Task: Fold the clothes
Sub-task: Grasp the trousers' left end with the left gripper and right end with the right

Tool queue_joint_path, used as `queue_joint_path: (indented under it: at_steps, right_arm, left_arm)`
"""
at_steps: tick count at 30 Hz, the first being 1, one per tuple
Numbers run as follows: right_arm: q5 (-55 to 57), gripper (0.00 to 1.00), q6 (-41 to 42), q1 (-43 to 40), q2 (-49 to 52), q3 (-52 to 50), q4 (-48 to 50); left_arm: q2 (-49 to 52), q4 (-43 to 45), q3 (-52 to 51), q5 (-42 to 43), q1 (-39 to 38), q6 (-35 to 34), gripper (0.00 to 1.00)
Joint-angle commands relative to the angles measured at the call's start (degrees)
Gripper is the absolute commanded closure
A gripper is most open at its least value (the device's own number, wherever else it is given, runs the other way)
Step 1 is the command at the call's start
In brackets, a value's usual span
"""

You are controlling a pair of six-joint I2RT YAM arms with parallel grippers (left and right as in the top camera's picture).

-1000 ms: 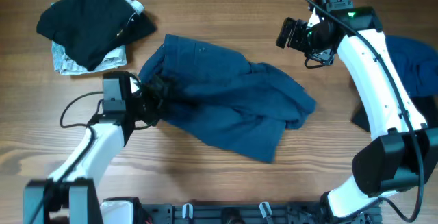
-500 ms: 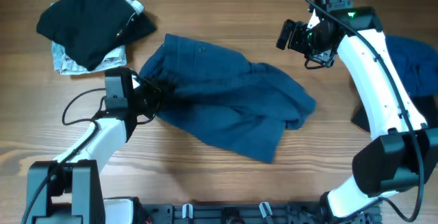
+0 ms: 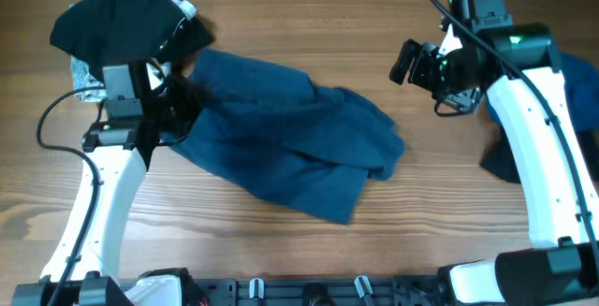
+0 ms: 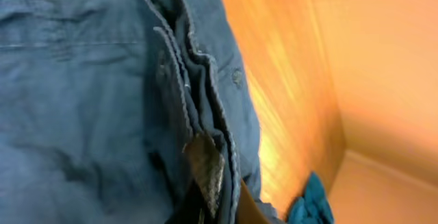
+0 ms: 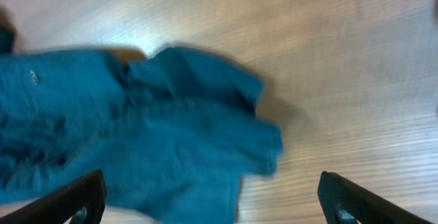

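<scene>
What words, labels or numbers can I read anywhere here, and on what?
None can be read.
The blue garment shows only seams and a button, no label.
The pale cloth under the black garment bears a print too small to make out.
The right arm carries a green light, no lettering.

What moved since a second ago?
The left gripper, shut on the blue garment, dragged it left and away, toward the black pile. The right gripper drifted slightly right, open. The black pile stayed put.
</scene>
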Motion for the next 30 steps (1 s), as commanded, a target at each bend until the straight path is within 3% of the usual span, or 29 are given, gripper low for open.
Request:
queue_joint_path:
  at_steps: [1,5,14,21,23,24,25,27,30]
  right_arm:
    - [-4.1,0.00,1.1,1.2,0.2,-3.4,-2.0]
    - [-13.5,0.00,2.4,1.2,0.2,-13.6,3.9]
    - [-12.5,0.00,-0.2,-1.6,0.4,-33.6,23.8]
    - [-22.9,0.03,-2.7,-1.6,1.2,-42.2,37.8]
    - [-22.6,0.25,-2.8,-1.6,1.2,-42.4,39.9]
    - [-22.7,0.45,-2.6,-1.6,1.2,-42.4,41.3]
    - [-22.7,0.56,-2.5,-1.6,1.2,-42.4,42.0]
    - [-22.7,0.93,-1.3,-1.6,1.1,-42.3,43.3]
    - [-22.9,0.96,-1.2,-1.6,-0.6,-40.3,42.7]
  left_arm:
    - [-0.4,-2.1,0.9,-2.2,2.5,3.5,0.96]
    - [-0.4,-3.0,0.9,-2.2,3.4,4.7,0.96]
    - [-0.4,-3.3,0.9,-2.2,3.4,4.9,0.96]
    - [-0.4,-3.4,0.9,-2.2,3.4,4.9,0.96]
    - [-0.4,-3.3,0.9,-2.2,3.4,4.9,0.96]
    - [-0.4,-3.3,0.9,-2.2,3.4,4.9,0.96]
    - [-0.4,-3.3,0.9,-2.2,3.4,5.0,0.96]
    - [-0.4,-3.3,0.9,-2.2,3.4,4.9,0.96]
    - [-0.4,-2.8,0.9,-2.2,3.4,4.9,0.96]
